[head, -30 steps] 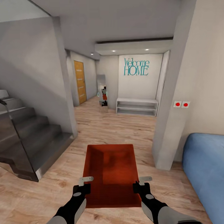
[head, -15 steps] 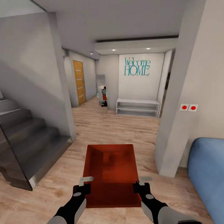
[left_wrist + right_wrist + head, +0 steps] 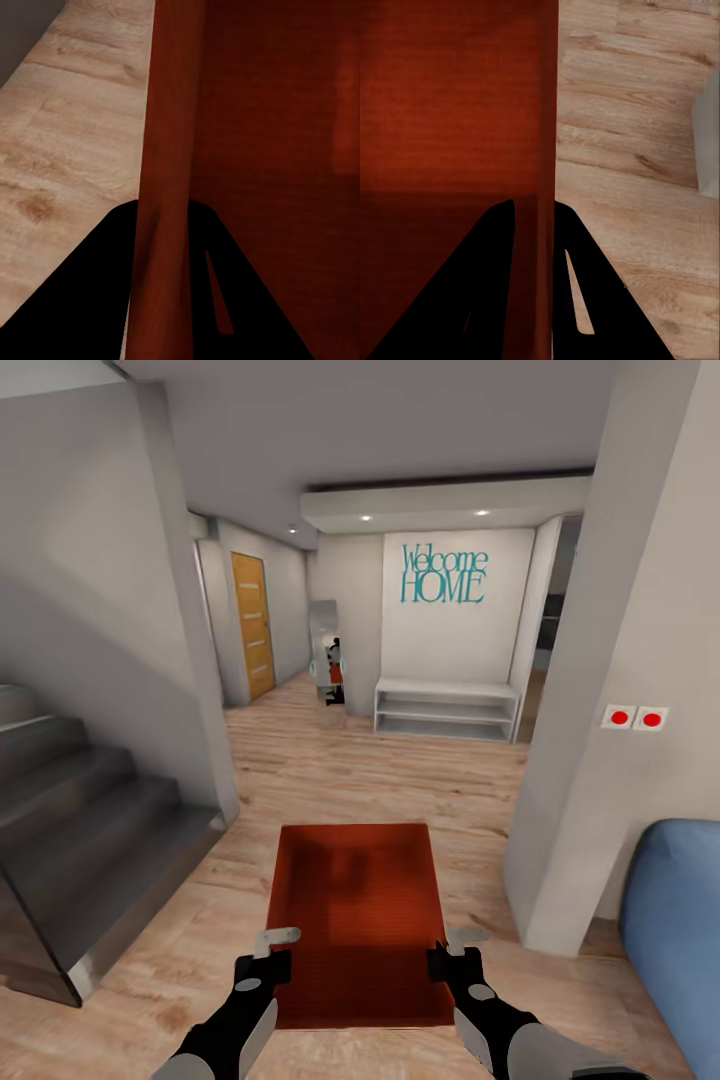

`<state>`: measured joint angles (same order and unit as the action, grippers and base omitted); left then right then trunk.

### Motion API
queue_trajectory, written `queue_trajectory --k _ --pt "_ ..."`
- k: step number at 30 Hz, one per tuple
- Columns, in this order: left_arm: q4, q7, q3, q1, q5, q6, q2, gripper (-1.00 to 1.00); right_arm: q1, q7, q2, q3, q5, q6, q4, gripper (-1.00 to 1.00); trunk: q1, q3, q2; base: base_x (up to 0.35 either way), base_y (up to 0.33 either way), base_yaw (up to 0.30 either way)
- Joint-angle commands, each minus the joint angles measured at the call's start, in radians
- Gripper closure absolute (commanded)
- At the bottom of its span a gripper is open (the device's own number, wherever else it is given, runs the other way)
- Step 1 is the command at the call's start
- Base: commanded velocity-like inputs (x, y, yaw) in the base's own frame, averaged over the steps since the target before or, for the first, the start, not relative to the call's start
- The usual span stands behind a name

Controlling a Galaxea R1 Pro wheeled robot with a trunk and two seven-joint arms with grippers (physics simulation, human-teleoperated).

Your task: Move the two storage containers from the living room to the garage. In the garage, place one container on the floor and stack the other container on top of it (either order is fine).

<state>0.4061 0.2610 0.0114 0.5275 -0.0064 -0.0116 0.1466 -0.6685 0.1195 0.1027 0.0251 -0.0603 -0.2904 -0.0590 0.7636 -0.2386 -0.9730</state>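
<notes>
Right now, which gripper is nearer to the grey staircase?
Left. The left gripper clamps the storage container's wall on the side toward the staircase; the right gripper clamps the opposite wall, on the blue sofa's side.

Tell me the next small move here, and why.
Probably keep rolling forward along the wood floor, holding a line between the staircase and the white pillar. The storage container is gripped on both side walls by the left gripper and right gripper, and no garage is in sight.
</notes>
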Motion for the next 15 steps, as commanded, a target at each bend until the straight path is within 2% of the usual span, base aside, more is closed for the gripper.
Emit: queue_trajectory --k 1,15 --pt "0.043 0.009 0.028 0.001 -0.015 -0.002 -0.002 1.0 0.0 0.008 -0.002 -0.017 0.001 -0.003 0.002 1.0 0.001 -0.001 -0.001 0.321 0.0 0.0" --pt "0.043 0.009 0.028 0.002 -0.015 -0.002 -0.002 1.0 0.0 0.008 -0.003 -0.017 0.001 -0.003 0.002 1.0 0.001 -0.001 -0.001 0.321 0.0 0.0"
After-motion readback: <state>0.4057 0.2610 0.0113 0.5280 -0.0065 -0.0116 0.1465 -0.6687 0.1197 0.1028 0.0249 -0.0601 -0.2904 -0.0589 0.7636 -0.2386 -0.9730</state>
